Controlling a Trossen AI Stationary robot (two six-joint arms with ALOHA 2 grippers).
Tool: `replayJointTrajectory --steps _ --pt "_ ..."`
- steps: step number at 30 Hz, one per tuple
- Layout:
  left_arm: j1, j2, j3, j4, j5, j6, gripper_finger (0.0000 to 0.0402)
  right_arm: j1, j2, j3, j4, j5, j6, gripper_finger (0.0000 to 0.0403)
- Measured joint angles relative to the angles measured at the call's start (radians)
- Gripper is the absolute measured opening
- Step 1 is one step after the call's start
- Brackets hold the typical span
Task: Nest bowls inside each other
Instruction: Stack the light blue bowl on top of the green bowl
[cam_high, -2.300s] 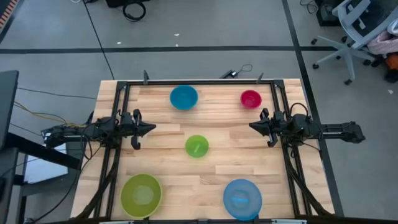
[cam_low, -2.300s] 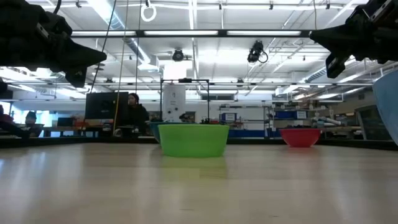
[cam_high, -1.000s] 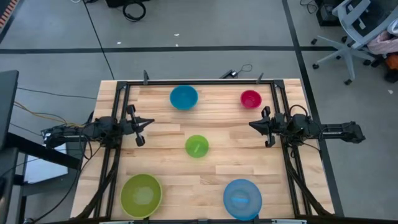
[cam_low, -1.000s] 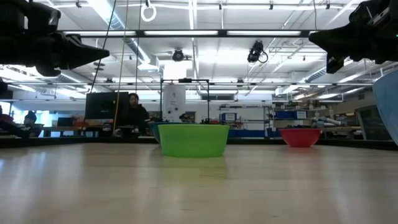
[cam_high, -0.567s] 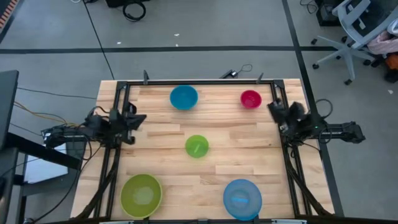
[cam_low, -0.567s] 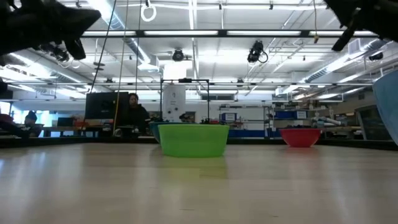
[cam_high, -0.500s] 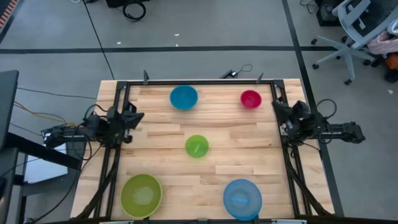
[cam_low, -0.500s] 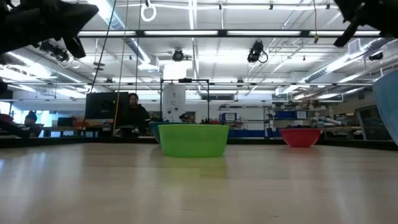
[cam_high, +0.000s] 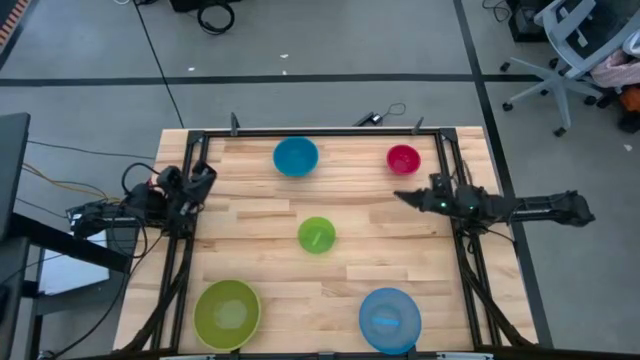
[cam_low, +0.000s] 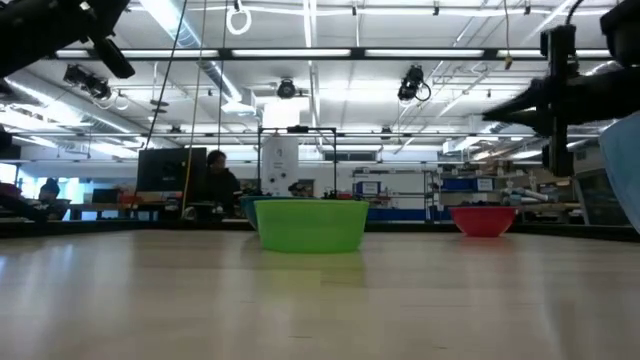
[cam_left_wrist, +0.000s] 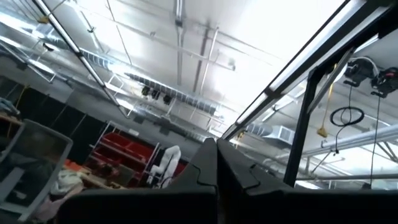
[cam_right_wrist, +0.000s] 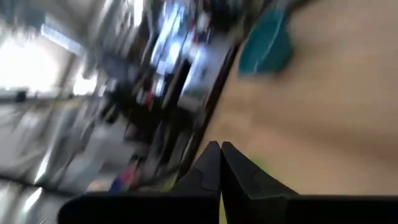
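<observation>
Five bowls stand apart, upright on the wooden table (cam_high: 260, 270): a teal-blue one (cam_high: 295, 156) and a small magenta-red one (cam_high: 403, 159) at the far side, a small green one (cam_high: 316, 235) in the middle, a large lime green one (cam_high: 227, 313) near left, and a large light blue one (cam_high: 389, 318) near right. My left gripper (cam_high: 207, 172) is shut and empty at the left edge, tipped up toward the ceiling (cam_left_wrist: 217, 168). My right gripper (cam_high: 400, 196) is shut and empty, level, pointing toward the table's middle, just nearer than the magenta-red bowl.
Black frame rails (cam_high: 190, 230) run along the table's left, right and far edges under both arms. In the low view the green bowl (cam_low: 310, 224) stands in front of the teal one, and the red bowl (cam_low: 483, 220) shows to the right. A person (cam_low: 215, 180) sits in the room behind.
My left gripper has tipped upward, rolled and drawn back a little toward the table's left edge, staying shut. My right gripper swung up and back toward the right edge, then came down level again and reached toward the table's middle, rolled about its own line. No bowl has moved.
</observation>
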Motion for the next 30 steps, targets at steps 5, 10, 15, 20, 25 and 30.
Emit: replayJointTrajectory --steps 5,10,15,20,25,30 --pt "0.000 0.000 0.000 0.087 -0.013 -0.101 0.0002 0.071 0.189 0.228 -0.062 -0.104 0.012 0.0003" --pt "-0.001 0.020 0.000 -0.044 0.003 -0.265 0.0002 0.164 0.445 0.517 -0.479 -0.142 -0.058 0.0003" --pt "-0.044 0.126 0.000 -0.262 0.073 -0.437 0.0002 0.278 0.666 0.645 -0.716 -0.315 0.040 0.0011" --pt "-0.102 0.266 0.021 -0.280 0.114 -0.526 0.0002 0.418 0.820 0.714 -0.796 -0.405 0.148 0.0004" --pt "-0.151 0.392 0.105 -0.307 0.145 -0.526 0.0002 0.541 0.922 0.783 -0.829 -0.406 0.261 0.0011" --pt "-0.201 0.502 0.212 -0.438 0.193 -0.458 0.0002 0.667 1.028 0.805 -0.783 -0.391 0.285 0.0053"
